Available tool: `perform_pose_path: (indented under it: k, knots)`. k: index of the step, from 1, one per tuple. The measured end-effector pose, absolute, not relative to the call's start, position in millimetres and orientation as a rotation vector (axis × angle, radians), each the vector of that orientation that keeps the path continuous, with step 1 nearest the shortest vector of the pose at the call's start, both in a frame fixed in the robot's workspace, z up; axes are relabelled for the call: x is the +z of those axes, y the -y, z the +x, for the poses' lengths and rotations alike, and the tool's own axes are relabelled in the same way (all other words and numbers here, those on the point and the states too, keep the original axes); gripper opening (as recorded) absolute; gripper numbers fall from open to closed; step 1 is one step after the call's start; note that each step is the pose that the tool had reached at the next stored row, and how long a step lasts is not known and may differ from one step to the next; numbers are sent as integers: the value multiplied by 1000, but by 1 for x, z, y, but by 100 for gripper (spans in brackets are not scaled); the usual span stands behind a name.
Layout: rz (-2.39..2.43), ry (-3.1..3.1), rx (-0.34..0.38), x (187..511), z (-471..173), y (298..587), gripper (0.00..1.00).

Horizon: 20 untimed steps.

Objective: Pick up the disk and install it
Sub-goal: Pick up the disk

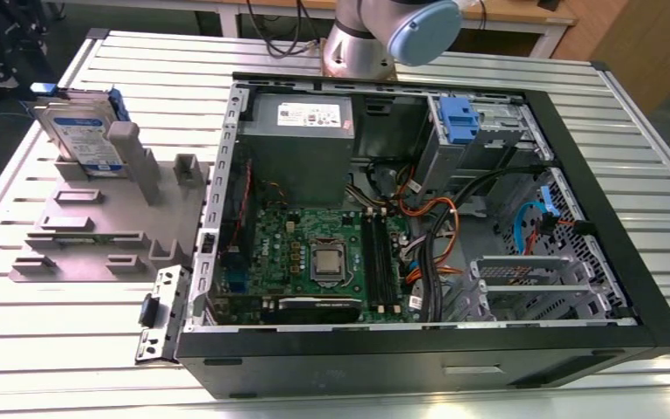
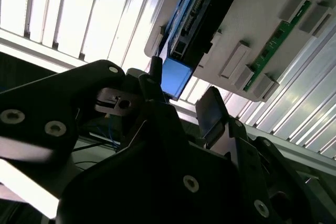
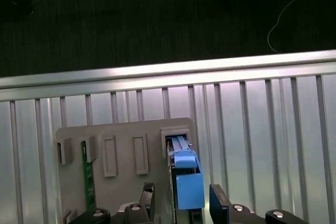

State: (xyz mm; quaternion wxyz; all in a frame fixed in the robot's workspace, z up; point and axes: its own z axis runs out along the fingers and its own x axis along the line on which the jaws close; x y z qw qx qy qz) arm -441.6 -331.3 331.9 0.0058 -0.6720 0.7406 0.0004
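Note:
The disk (image 1: 79, 133), a silver drive with a white-and-blue label in a blue carrier, stands on edge in a slot of the grey fixture (image 1: 91, 229) at the exterior view's left. In the first wrist view the disk (image 3: 188, 186) shows edge-on from above, blue handle end up. My gripper (image 3: 181, 202) hangs above it, open, with one dark finger (image 3: 147, 194) on each side of the carrier and apart from it. In the second wrist view the gripper (image 2: 181, 85) frames the blue handle of the disk (image 2: 176, 76).
An open computer case (image 1: 614, 218) lies on the slatted metal table (image 1: 56, 349), with a grey power-supply box (image 1: 300, 118) and a blue bracket (image 1: 457, 118) in the drive bay. A green circuit board (image 3: 88, 182) stands in the fixture. The table's edge (image 3: 168, 73) meets dark floor.

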Motion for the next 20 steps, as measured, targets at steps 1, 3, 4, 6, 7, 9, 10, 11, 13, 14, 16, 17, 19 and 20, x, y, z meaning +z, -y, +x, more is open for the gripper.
perform_pose_path:
  k: [1,3,4,6,7,9,10,11,13,14,16,17,19,20]
  knots:
    - [-2105,-2316,2,331,-442,331,53]
    - [-2109,-2312,2,330,-443,330,53]
    - [-2113,-2309,2,329,-444,329,53]
    - [-2124,-2299,2,328,-444,329,53]
    - [-2131,-2292,2,327,-444,329,53]
    - [-2144,-2280,2,326,-444,329,53]
    - [-2147,-2277,2,326,-444,329,53]
    - [-2148,-2276,2,325,-444,329,53]
    - [-2148,-2276,2,323,-444,329,53]
    - [-2148,-2276,2,321,-444,329,53]
    - [-2148,-2276,2,320,-444,329,53]
    - [-2148,-2276,2,319,-444,329,53]
    - [-2148,-2276,2,319,-444,329,53]
    - [-2148,-2276,2,319,-444,329,53]
